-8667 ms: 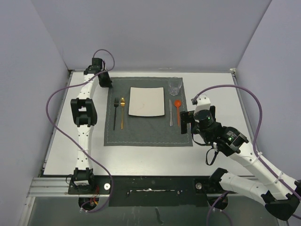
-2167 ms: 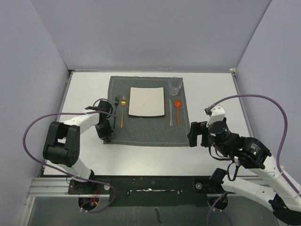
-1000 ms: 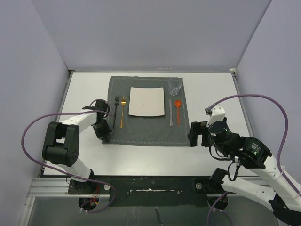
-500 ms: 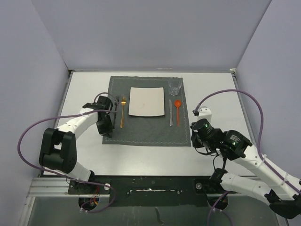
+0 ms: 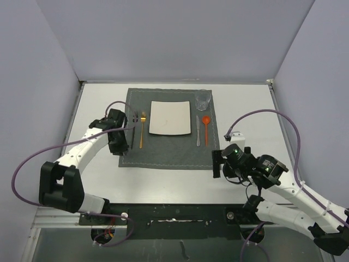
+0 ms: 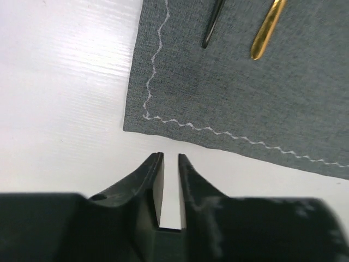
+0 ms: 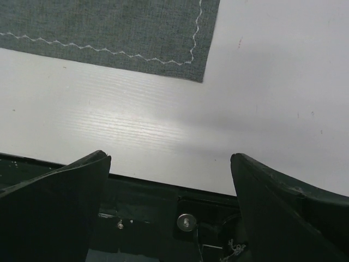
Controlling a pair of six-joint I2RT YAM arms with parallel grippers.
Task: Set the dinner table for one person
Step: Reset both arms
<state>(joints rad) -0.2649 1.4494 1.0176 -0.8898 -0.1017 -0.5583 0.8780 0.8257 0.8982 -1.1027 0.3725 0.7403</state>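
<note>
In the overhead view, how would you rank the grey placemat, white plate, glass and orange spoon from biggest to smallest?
1. grey placemat
2. white plate
3. glass and orange spoon: no clear order, since the spoon looks longer and the glass looks wider.

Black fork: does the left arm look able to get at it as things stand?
Probably yes. The left gripper is just off the near-left corner of the placemat; the black fork lies just ahead on the cloth, nothing between. The jaws, all but shut, would need opening first.
</note>
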